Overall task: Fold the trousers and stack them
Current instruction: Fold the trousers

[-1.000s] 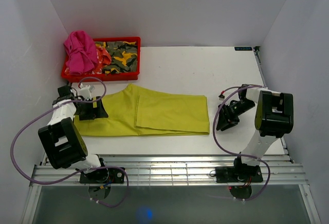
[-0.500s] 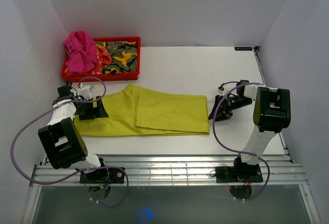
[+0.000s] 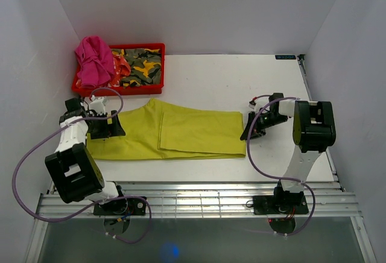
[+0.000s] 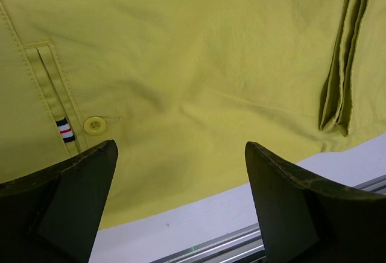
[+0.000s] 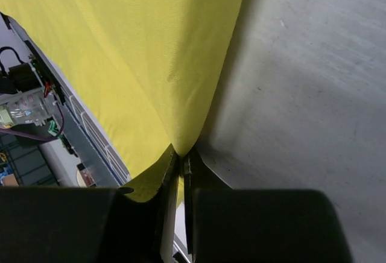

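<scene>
The lime yellow-green trousers (image 3: 181,133) lie folded lengthwise across the middle of the table, waist end at the left. My left gripper (image 3: 114,127) is open over the waist end; in the left wrist view the cloth (image 4: 181,64) with a pocket slit and a button (image 4: 93,124) fills the frame, and the gripper (image 4: 181,205) stands just above the cloth's near edge. My right gripper (image 3: 246,133) is at the leg end and is shut on the cloth's right edge; in the right wrist view the trousers (image 5: 139,52) are pinched between the closed fingers (image 5: 202,178), the gripper (image 5: 180,160) just above the table top.
A red tray (image 3: 155,85) at the back left holds a pink garment (image 3: 93,61) and a camouflage garment (image 3: 140,67). A metal rail (image 3: 199,193) runs along the table's near edge. White walls close in the left, right and back sides.
My right gripper has moved left from the bare table to the leg end and has shut on the cloth's edge. My left gripper has hardly moved.
</scene>
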Robot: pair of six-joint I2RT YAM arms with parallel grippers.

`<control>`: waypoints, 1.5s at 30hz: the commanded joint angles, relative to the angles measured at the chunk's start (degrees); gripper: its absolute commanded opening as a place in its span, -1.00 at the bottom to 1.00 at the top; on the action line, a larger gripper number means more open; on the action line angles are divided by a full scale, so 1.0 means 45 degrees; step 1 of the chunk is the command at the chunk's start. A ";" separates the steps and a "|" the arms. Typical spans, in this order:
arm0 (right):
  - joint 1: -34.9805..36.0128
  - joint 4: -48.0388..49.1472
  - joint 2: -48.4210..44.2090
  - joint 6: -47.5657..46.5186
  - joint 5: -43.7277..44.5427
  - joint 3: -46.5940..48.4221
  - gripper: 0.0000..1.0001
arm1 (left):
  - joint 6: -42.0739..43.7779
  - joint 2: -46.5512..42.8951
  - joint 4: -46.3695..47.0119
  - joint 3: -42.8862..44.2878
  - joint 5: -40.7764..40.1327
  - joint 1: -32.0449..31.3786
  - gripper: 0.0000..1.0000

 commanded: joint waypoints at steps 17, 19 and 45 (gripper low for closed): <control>-0.7118 -0.7189 -0.2260 -0.7540 0.1317 0.3794 -0.84 | 0.0079 -0.1265 -0.0322 0.0157 -0.0494 0.0061 0.96; -0.7278 -0.8028 -0.2337 -0.7777 0.0831 0.4110 -0.84 | 0.0020 -0.0953 -0.0264 0.0099 -0.0378 0.0061 0.96; -0.1110 -0.1867 -0.5208 0.0043 -0.4564 0.2570 -0.85 | -0.1054 0.2446 0.0420 -0.0058 0.4017 -0.0408 0.20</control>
